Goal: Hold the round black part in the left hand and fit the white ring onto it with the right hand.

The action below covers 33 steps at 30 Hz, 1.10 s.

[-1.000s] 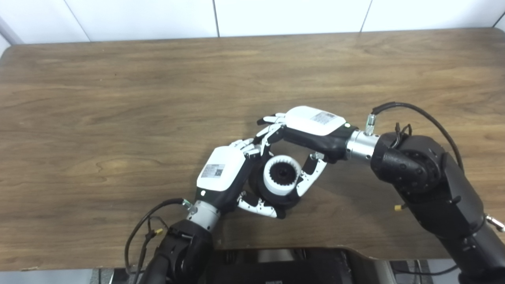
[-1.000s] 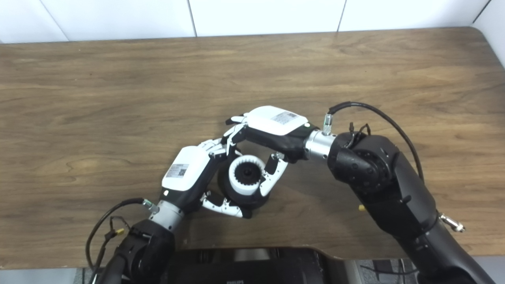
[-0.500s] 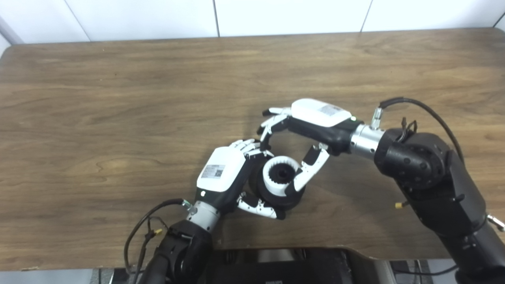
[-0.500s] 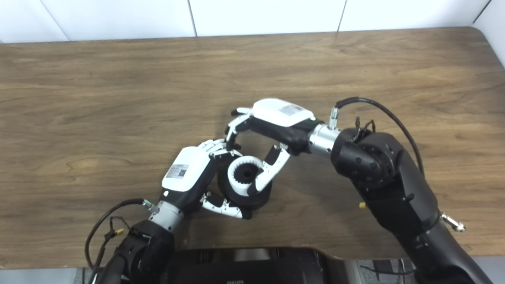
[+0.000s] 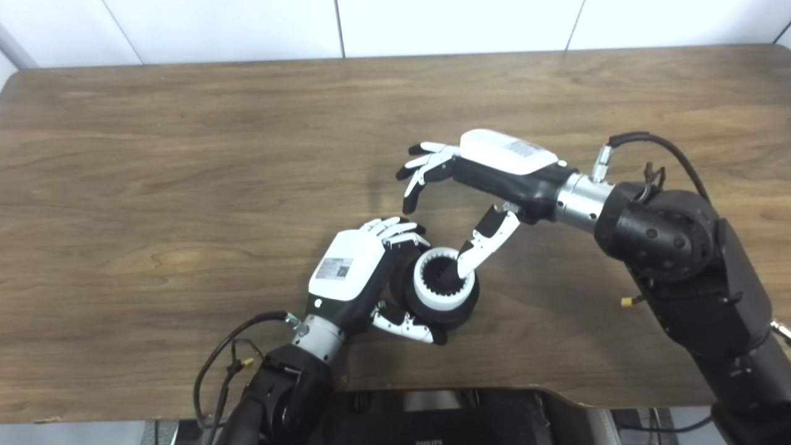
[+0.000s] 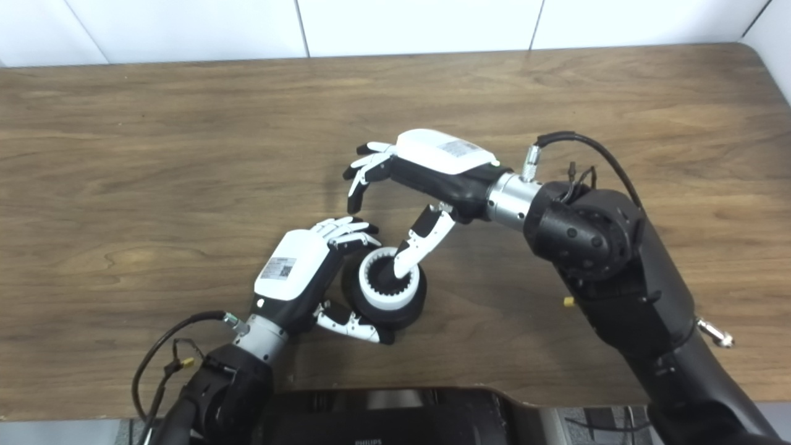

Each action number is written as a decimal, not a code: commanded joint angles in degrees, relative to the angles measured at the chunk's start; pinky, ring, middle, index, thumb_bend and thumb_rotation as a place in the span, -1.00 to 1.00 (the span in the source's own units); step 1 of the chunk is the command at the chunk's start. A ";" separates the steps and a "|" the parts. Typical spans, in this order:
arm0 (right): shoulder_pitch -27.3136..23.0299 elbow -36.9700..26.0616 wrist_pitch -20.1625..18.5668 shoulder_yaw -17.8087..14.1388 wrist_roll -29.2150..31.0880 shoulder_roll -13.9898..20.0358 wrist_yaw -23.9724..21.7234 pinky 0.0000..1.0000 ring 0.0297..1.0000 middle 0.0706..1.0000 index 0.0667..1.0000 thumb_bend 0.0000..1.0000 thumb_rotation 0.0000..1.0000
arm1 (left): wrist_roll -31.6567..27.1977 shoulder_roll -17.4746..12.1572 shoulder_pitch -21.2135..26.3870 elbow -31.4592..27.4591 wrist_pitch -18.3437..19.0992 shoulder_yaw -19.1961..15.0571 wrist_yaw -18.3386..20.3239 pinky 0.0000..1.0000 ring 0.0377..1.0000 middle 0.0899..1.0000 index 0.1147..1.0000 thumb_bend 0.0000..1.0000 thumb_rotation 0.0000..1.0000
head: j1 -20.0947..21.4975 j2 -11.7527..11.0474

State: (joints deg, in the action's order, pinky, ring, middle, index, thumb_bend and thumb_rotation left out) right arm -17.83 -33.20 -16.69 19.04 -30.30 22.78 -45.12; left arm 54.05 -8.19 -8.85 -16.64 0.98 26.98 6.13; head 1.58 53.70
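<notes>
The left hand [image 5: 355,272] is wrapped around the round black part [image 5: 454,309] low on the brown table [image 5: 185,154]. The white ring [image 5: 440,295] sits on top of it. The right hand [image 5: 488,170] is spread wide, holding nothing, thumb tip over the ring.

Broad brown wood-grain table [image 5: 185,185] with rounded far corners filling most of the view, plain white panelled wall [image 5: 457,25] behind its far edge, thin dark seams between the panels, soft even light, faint sheen on the wood near the middle
</notes>
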 commanded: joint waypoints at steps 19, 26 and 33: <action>0.54 -2.93 -6.64 -7.92 0.91 2.60 3.38 0.57 0.78 0.65 0.32 0.70 -0.10 | -0.02 -1.37 -1.76 2.56 -0.91 -0.15 -0.79 0.76 0.74 0.61 0.07 0.68 -0.63 | 1.90 -6.89; 3.06 -4.27 -7.15 -9.22 0.71 5.11 4.33 0.58 0.81 0.65 0.31 0.56 0.01 | 0.02 -0.97 -2.47 3.88 -0.55 -0.53 -2.17 0.72 0.72 0.59 0.14 0.72 -0.62 | 1.73 -11.34; 5.69 -4.68 -5.89 -9.51 0.77 5.52 5.72 0.54 0.81 0.64 0.29 0.56 -0.10 | 2.15 -0.78 -2.30 5.62 0.63 -0.78 -3.67 0.66 0.70 0.58 0.30 0.74 -0.52 | 1.18 -15.37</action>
State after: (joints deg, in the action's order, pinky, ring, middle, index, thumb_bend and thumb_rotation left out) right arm -11.44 -36.45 -24.03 10.37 -29.63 27.30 -41.40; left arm 54.73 -8.08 -9.89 -13.98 -0.81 26.39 0.73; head 2.73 38.33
